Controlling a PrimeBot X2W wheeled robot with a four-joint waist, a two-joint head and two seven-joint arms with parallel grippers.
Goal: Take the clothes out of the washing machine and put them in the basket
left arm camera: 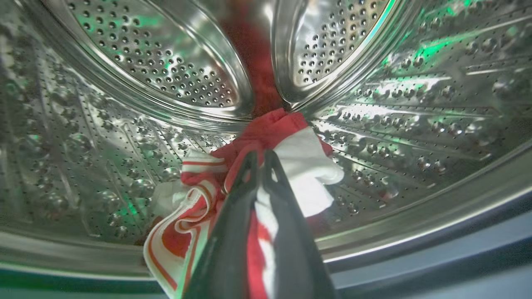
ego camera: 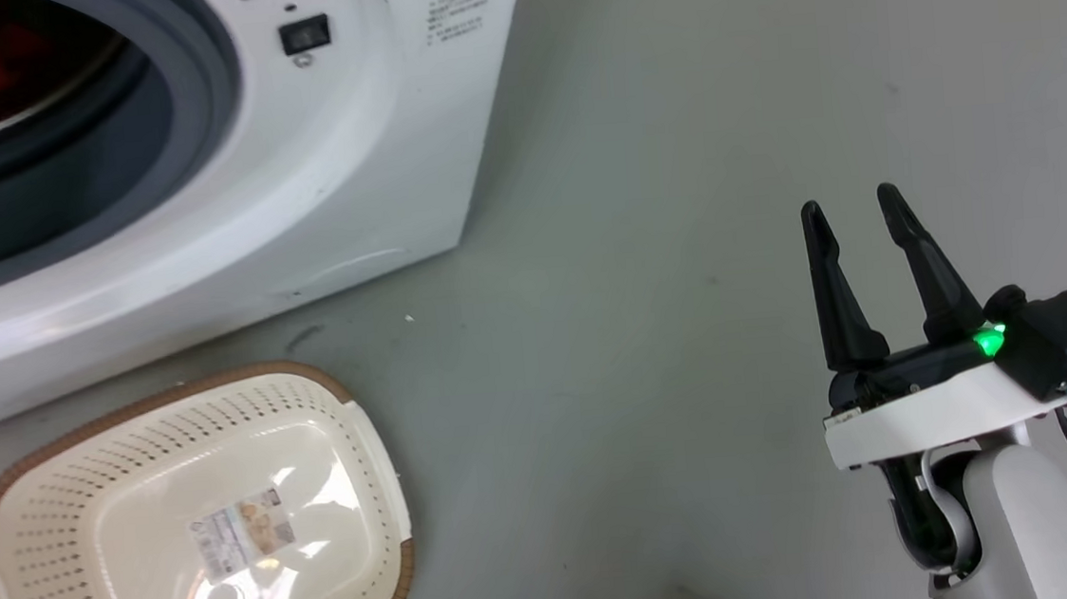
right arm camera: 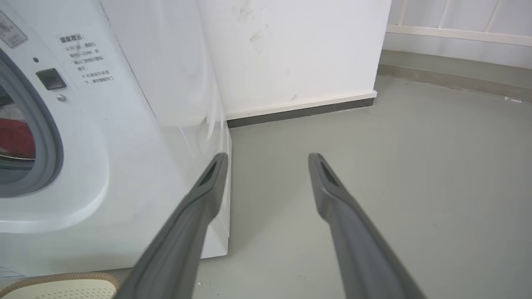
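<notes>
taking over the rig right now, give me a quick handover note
Left gripper: jaws shut on the clothes, red and white, inside the drum of the washing machine.
Right gripper: jaws open, empty, above the floor.
Basket: on the floor before the machine, nothing in it but a label.
Done: grasp made.
To do: pull the clothes out, drop them in the basket.

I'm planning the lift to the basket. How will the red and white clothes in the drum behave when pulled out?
Probably floppy: the clothes lie crumpled in folds, so they should drape and trail below the closed jaws of the left gripper. Likely light, being thin fabric. A hanging fold might drag over the rim of the washing machine.
</notes>
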